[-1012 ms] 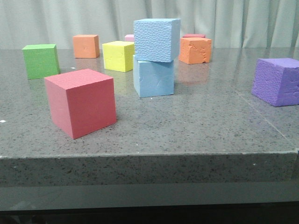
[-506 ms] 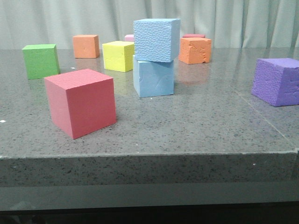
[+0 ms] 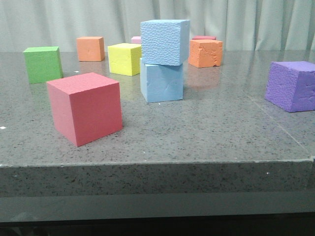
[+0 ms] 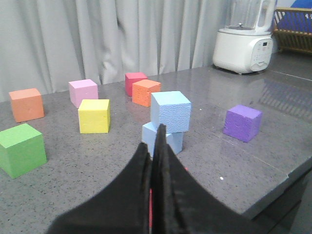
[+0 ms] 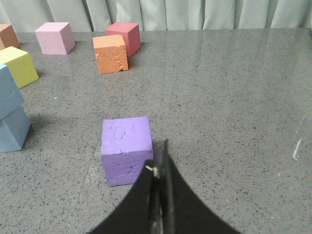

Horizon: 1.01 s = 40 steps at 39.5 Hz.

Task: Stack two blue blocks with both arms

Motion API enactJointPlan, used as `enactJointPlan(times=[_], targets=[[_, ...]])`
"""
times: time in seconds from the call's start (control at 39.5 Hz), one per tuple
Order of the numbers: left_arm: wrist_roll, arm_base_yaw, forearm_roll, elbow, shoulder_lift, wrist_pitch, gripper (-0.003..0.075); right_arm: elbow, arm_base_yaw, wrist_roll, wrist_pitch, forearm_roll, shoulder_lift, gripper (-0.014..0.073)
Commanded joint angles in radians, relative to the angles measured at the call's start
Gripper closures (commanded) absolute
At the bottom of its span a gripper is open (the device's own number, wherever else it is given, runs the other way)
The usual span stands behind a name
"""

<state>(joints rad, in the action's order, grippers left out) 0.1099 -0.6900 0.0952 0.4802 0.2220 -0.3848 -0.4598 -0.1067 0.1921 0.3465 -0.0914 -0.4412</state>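
My left gripper (image 4: 155,146) has its fingers pressed together w/ nothing between them, held above the table and back from the stack. My right gripper (image 5: 158,170) is likewise closed on nothing, fingers meeting in a thin line, hanging just in front of the purple cube (image 5: 126,148) w/o touching it as far as I can tell; the tips overlap its near edge in the right wrist view, so contact is hard to rule out. Neither gripper shows in the front view. The pebbly blue block (image 3: 165,42) sits on top of the smoother blue block (image 3: 161,81), twisted a bit so its corners overhang the lower one; the lower block rests flat on the grey speckled table (image 3: 206,132) and bears a curved scratch on its front face. Nearest the front edge, left of the stack, is a red cube (image 3: 85,108). Further left and back is a green cube (image 3: 43,64), behind it an orange cube (image 3: 90,48). A yellow cube (image 3: 124,59) sits just behind-left of the stack, a pink cube (image 4: 83,92) beyond that. Behind-right is a chipped orange cube (image 3: 205,52) w/ another red cube (image 4: 135,82) just behind it. A white blender (image 4: 243,36) stands far off by the curtain (image 3: 74,19).
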Motion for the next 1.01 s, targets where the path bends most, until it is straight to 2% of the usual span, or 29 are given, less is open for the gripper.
enactJointPlan(times=[0.0,0.23,0.51,0.99], targets=[[-0.074,-0.003,-0.076,0.008,-0.006,0.092,0.0741,-0.024,0.005,-0.010,-0.085,-0.016,-0.004,0.0661],[-0.074,0.038,-0.074,-0.094,-0.098,0.170,0.0741,-0.024,0.005,-0.010,-0.085,-0.016,-0.004,0.0661],[-0.074,0.267,-0.068,-0.258,-0.249,0.173,0.0741,-0.024,0.005,-0.010,-0.085,-0.016,-0.004,0.0661],[-0.074,0.622,-0.068,-0.417,-0.245,0.201,0.0741,-0.024,0.005,-0.010,-0.085,-0.016,-0.004,0.0661]])
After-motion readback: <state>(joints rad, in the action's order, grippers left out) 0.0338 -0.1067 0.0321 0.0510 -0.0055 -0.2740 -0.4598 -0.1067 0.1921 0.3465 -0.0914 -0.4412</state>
